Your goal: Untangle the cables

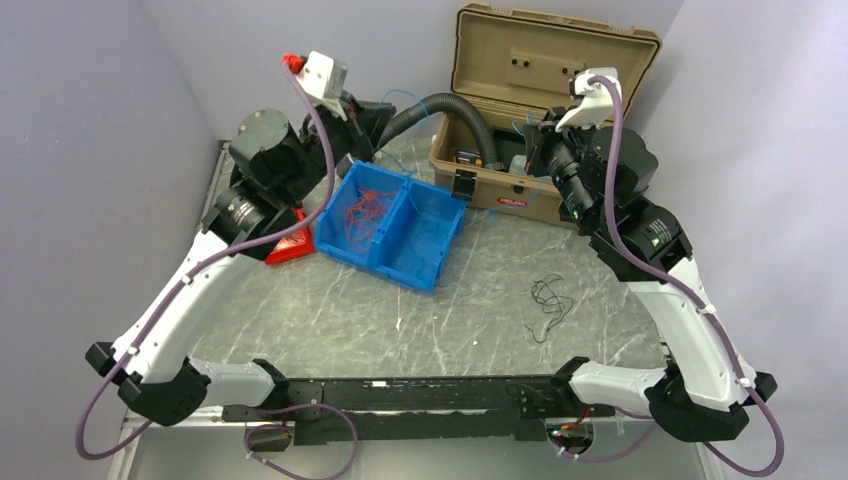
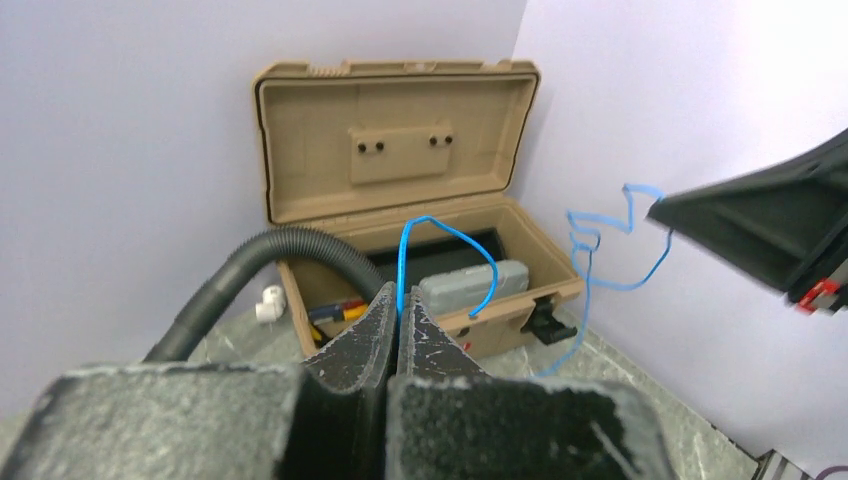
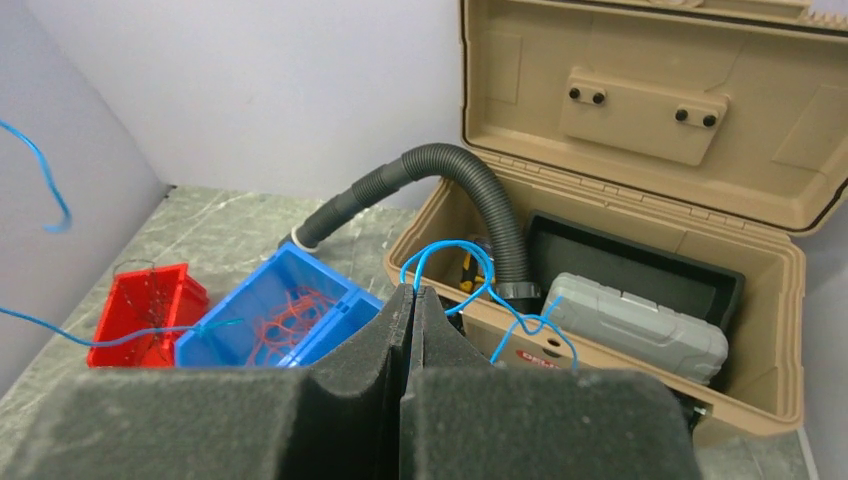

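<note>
My left gripper (image 2: 398, 292) is shut on a thin blue cable (image 2: 442, 235) that arcs up out of its tips to a free end over the toolbox. My right gripper (image 3: 410, 290) is shut on another looping blue cable (image 3: 470, 262). Both grippers hang raised at the back, facing the toolbox. I cannot tell whether the two blue strands are joined. Red cables (image 1: 362, 214) lie tangled in the left compartment of the blue bin (image 1: 432, 270). Black cables (image 1: 550, 300) lie loose on the table.
An open tan toolbox (image 1: 545, 60) stands at the back right, with a thick grey corrugated hose (image 1: 450, 105) running into it. A red bin (image 1: 290, 247) sits left of the blue bin. Walls close in on both sides.
</note>
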`<state>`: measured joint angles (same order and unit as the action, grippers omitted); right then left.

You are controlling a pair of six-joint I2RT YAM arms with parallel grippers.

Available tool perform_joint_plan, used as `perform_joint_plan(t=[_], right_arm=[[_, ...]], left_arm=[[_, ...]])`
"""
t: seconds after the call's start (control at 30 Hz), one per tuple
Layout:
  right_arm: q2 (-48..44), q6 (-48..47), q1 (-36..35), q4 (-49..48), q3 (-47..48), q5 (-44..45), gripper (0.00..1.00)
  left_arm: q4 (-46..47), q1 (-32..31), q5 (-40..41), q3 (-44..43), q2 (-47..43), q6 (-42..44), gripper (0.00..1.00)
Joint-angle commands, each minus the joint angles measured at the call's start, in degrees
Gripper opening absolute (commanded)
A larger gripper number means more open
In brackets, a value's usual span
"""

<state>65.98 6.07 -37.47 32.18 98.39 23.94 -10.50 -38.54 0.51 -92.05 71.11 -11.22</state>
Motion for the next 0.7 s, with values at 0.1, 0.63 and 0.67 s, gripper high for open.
perform_joint_plan(t=[0.1, 0.63, 0.67], right_arm=[[-2.29, 0.46, 1.47, -3.79, -4.03, 1.19, 0.00], [-4.36, 0.70, 2.43, -4.34, -6.14, 0.22, 0.00], [-4.28, 0.74, 2.45, -4.25, -6.24, -0.12, 0.00]], left_arm=[[-2.80, 0.19, -3.34, -15.01, 6.57, 3.14, 0.00], [-2.74, 1.55, -6.87, -31.51, 15.65, 2.28, 0.00], [-2.36, 1.69, -6.45, -30.11, 15.23, 2.43, 0.00]])
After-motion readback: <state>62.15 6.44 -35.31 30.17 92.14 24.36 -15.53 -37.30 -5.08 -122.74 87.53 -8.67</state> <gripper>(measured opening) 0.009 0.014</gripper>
